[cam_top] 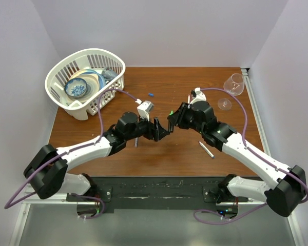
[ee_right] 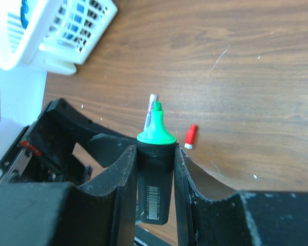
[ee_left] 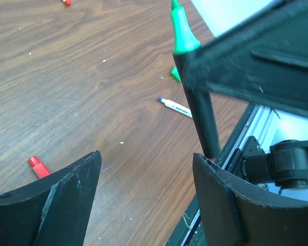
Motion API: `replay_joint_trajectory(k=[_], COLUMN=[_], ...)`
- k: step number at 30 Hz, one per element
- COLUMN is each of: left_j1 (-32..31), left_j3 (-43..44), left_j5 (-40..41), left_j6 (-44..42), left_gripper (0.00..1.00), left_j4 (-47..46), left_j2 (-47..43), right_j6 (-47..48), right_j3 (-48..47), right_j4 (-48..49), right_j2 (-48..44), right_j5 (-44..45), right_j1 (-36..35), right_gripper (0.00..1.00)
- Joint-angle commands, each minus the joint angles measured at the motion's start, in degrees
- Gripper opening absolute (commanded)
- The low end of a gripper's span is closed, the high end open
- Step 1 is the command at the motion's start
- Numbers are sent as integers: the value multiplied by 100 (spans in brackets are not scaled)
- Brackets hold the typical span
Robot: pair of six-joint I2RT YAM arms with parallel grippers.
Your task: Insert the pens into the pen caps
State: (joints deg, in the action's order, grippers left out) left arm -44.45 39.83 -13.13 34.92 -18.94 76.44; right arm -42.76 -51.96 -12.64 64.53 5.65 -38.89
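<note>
Mostly, the stubby black marker with a green tip (ee_right: pixel 155 134) sat buried between the pressed-in fingers of the right gripper (ee_right: pixel 155 154), which pinched its barrel. A thin pale stick (ee_right: pixel 151 108) behind the tip was too hidden to identify. The left gripper (ee_left: pixel 146 158) stood spread wide just beside the marker. Past it on the brown wooden table (ee_left: pixel 66 77) lay a small red plastic cap (ee_left: pixel 38 166), a white pen with a blue tip (ee_left: pixel 174 107) and a small green cap-like piece (ee_left: pixel 174 75) — half covered by the marker. The white slatted plastic basket (cam_top: pixel 87 50) at the far left corner held stacked bowls and plates (cam_top: pixel 76 88) — their number unclear.
</note>
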Motion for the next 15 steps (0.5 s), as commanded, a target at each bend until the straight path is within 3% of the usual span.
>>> replay_joint_trajectory(k=[1,9,15], left_j1=[-82,-126,-161], left_j3=[-151,156,384], left_j5=[-146,-560,-401], left_j6=[137,393,393], left_gripper=[78,77,68], left_j4=[-530,-857,-910], left_j2=[-472,-201,282], right_j6=[136,5,-250], right_j3=[20,213,520], right_j4=[121,473,746], right_j2=[-99,-151,-485], right_j5=[525,340,297], right_j1=[-39,-48,-66], right_gripper=[0,0,0])
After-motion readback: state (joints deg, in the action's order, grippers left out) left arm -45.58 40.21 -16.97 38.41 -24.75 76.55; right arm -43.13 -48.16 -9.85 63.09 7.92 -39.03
